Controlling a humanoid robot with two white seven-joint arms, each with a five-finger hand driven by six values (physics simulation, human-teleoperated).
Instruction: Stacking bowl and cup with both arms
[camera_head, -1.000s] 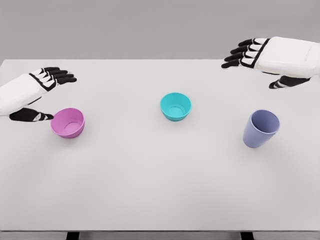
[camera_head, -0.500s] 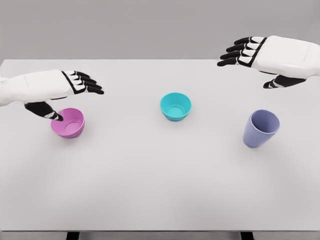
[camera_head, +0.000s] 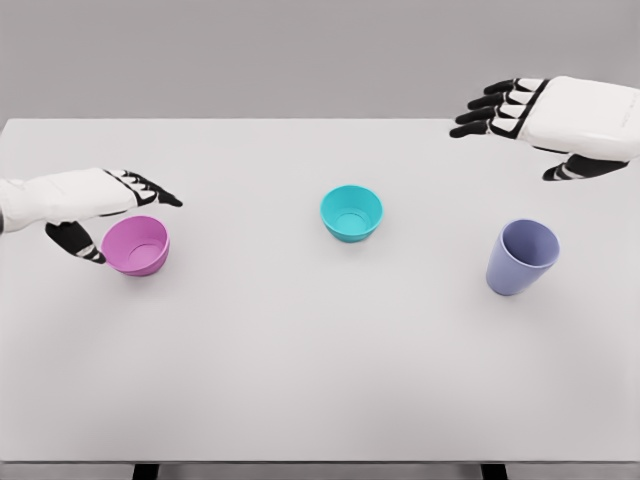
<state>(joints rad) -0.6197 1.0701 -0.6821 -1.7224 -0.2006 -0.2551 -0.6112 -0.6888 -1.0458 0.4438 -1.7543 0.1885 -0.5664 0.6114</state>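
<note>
A pink bowl (camera_head: 136, 245) sits upright on the left of the white table (camera_head: 300, 340). My left hand (camera_head: 115, 215) is low beside it, fingers stretched over its far rim and thumb at its left side, open and holding nothing. A teal bowl (camera_head: 351, 212) stands at the table's middle. A lavender cup (camera_head: 521, 257) stands upright on the right. My right hand (camera_head: 520, 125) hovers open above the table's far right, well behind and above the cup.
The table's front edge runs along the bottom of the view. A grey wall lies behind its far edge.
My left hand swung over the pink bowl, then drew back left and sank to bracket its rim. My right hand drifted slightly right. Bowls and cup stayed put.
</note>
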